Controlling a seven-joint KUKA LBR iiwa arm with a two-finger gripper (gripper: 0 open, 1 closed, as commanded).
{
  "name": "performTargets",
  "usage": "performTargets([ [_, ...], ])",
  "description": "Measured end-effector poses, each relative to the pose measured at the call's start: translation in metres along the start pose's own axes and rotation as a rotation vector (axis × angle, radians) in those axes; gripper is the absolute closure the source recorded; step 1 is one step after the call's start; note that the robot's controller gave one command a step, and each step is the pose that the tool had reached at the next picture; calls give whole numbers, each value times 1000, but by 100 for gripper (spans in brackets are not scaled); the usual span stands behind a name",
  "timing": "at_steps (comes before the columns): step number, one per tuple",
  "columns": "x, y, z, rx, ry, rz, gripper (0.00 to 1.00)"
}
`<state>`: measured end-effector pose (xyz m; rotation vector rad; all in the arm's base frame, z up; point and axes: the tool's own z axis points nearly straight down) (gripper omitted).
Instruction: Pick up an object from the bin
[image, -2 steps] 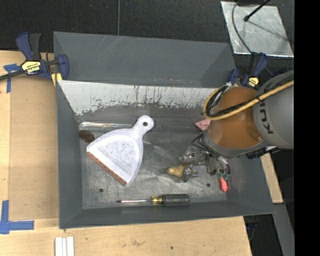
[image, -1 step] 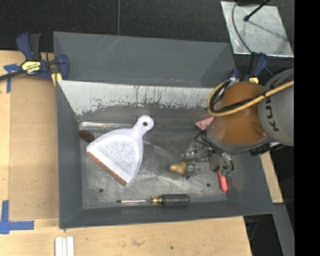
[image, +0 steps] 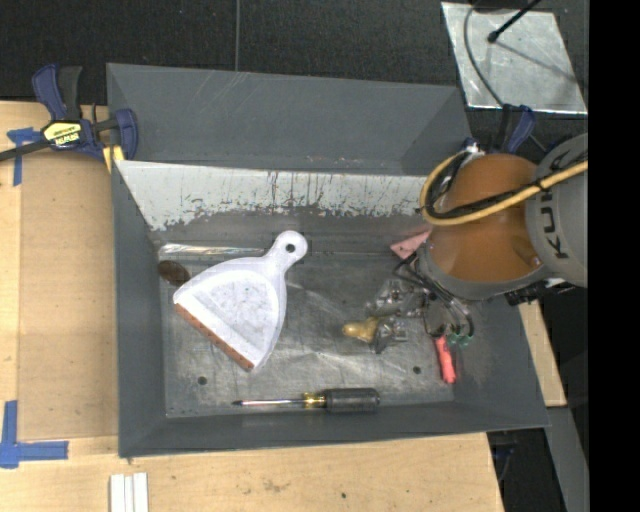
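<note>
In the grey bin (image: 300, 130), the end effector (image: 395, 315), opening state indeterminable, sits beside 1 small brass piece (image: 362, 328); misaligned closure could push it away.

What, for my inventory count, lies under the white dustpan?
The white dustpan lies flat on the floor of the bin. A small brown round thing sits beside its upper left edge, not under it. Anything beneath the scoop is covered and cannot be seen.

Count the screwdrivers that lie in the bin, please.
1: the black-handled screwdriver lies along the bin's front edge. A small red thing near the arm may be another; more could be hidden under the arm.
</note>
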<state>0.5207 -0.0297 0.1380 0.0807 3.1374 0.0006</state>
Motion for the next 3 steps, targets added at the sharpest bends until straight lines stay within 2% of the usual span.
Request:
performTargets([
  [3, 0, 0, -31, 0, 1, -1, 100],
])
